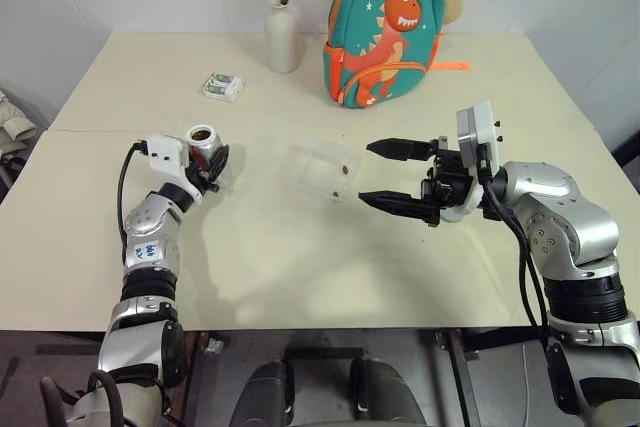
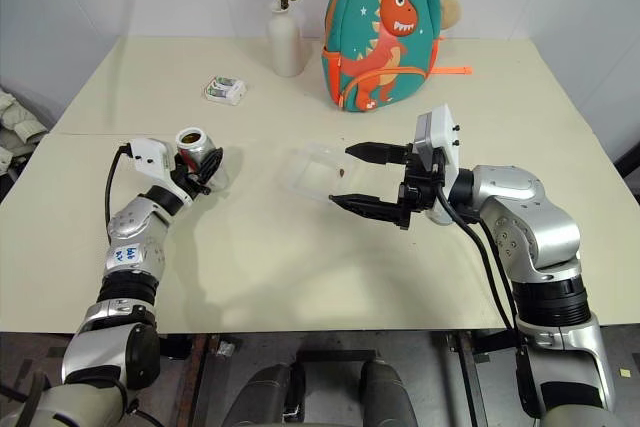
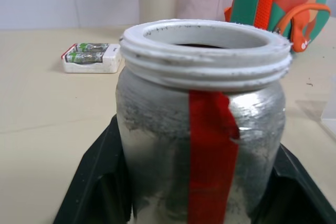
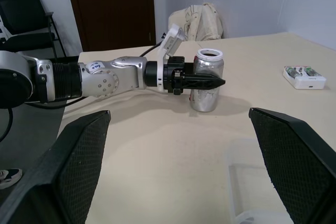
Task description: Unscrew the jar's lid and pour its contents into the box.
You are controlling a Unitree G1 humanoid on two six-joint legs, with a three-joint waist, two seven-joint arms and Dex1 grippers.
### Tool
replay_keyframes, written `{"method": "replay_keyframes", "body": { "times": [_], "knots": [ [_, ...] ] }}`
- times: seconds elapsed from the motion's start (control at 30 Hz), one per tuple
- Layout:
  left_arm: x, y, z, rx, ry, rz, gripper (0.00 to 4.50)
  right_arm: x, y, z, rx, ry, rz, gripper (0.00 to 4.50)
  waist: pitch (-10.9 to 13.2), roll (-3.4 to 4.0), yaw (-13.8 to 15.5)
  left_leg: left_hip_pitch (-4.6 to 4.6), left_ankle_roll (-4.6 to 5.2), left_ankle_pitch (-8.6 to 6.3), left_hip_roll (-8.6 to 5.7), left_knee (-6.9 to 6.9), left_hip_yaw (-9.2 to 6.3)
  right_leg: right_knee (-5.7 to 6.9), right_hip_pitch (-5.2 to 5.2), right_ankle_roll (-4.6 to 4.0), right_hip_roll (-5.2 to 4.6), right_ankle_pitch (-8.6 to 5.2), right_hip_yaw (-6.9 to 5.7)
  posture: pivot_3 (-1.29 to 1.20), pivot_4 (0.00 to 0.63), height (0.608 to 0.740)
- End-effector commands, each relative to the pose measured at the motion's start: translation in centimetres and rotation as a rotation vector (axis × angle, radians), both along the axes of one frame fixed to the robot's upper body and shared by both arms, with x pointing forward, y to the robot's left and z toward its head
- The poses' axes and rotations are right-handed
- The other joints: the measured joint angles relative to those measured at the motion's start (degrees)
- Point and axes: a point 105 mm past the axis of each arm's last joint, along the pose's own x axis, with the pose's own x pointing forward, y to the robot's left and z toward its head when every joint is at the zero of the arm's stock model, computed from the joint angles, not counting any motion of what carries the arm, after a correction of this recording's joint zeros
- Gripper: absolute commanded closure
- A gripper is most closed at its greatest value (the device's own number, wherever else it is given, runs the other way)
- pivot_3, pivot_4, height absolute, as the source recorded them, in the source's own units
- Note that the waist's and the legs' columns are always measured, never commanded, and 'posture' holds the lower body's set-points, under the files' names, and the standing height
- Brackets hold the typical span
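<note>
Left gripper (image 4: 202, 82) fingers around jar (image 4: 207, 81), we cannot tell if clamped; jar upright on table (image 1: 300, 257), lid off. Right gripper (image 1: 385, 175) wide apart, empty, we see box (image 1: 322, 167) just beside it.

Arms: silver-grey metal shells with black ribbed joints.
Left gripper (image 1: 212, 169): two black fingers, white wrist housing, black cable looping from it.
Left forearm: blue-and-white sticker.
Right gripper (image 1: 385, 176): long black pointed fingers, white camera block, black cables.
</note>
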Motion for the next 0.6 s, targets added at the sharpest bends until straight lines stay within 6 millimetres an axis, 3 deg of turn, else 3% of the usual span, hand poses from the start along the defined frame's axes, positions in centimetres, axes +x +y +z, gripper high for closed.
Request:
{"method": "replay_keyframes", "body": {
  "times": [0.03, 0.13, 0.3, 0.5, 0.6],
  "knots": [
    [-0.2, 1.2, -0.1, 0.038, 0.006, 0.046, 0.85, -0.7, -0.3, 1.3, 0.021, -0.045, 0.015, 0.0, 0.0, 0.0, 0.0, 0.0, 0.0, 0.0, 0.0, 0.0, 0.0, 0.0, 0.0, 0.0, 0.0, 0.0, 0.0, 0.0, 0.15, 0.74],
    [-0.5, 1.2, -0.1, 0.065, 0.014, 0.035, 0.02, -0.9, -0.2, 1.3, 0.022, -0.043, 0.02, 0.0, 0.0, 0.0, 0.1, -0.01, 0.0, 0.0, 0.01, -0.01, 0.0, -0.01, -0.01, 0.0, 0.0, 0.0, -0.02, 0.0, 0.15, 0.74],
    [-2.2, 2.1, -0.3, 0.178, 0.022, 0.045, 0.02, -1.2, -0.3, 1.0, 0.02, -0.037, 0.024, 0.0, 0.0, 0.0, -0.2, -0.02, -0.02, -0.02, 0.01, -0.06, 0.0, -0.07, -0.01, -0.01, -0.04, 0.0, 0.01, 0.0, 0.15, 0.74],
    [-6.9, 2.9, -0.2, 0.284, 0.058, -0.022, 0.02, -1.8, -1.1, 0.4, -0.006, -0.021, 0.011, 0.0, 0.0, -0.01, -0.6, 0.01, -0.07, -0.01, 0.02, -0.55, -0.01, -0.33, -0.07, -0.1, -0.2, -0.01, 0.3, 0.0, 0.15, 0.74],
    [-9.2, 3.7, 1.0, 0.359, 0.06, -0.08, 0.02, -2.0, -1.6, 0.3, -0.022, -0.019, -0.002, 0.0, 0.0, -0.02, -0.8, 0.06, -0.11, 0.02, 0.02, -0.82, -0.04, -0.43, -0.1, -0.2, -0.25, -0.06, 0.27, 0.0, 0.15, 0.74]
  ]
}}
